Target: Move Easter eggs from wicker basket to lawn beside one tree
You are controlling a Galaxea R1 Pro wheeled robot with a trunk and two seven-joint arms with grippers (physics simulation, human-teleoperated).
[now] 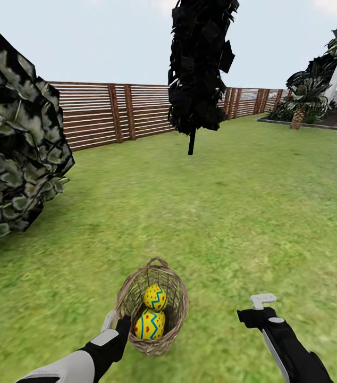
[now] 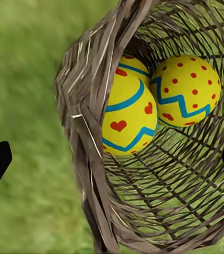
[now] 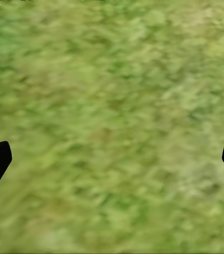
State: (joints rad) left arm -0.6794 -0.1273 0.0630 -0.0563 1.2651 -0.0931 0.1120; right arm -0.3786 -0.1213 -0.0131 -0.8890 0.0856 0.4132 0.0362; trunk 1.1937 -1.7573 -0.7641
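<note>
Here, the small round brown woven wicker basket (image 1: 152, 311) is seen tipped on the mottled green lawn (image 1: 232, 213) at about six o'clock in the head view, mouth toward the robot. Inside it, yellow Easter eggs with red marks and blue zigzag bands (image 1: 155, 298) are visible; two are plain, and a sliver of a third is made out behind them in the left wrist view (image 2: 133, 66).

The left hand (image 1: 116, 321) is held at the basket's rim near seven o'clock, fingers spread wide with the rim between them, nothing gripped. The right hand (image 1: 259, 308) is parked over bare grass at five o'clock, likewise spread and empty.

No egg is out yet; the step in hand is judged to be the first reach into the basket. Next, the left hand must be eased past the rim and closed on the nearest egg without snagging the weave.

A dark narrow columnar tree (image 1: 200, 69) stands at twelve o'clock before the brown slatted fence (image 1: 110, 114).
</note>
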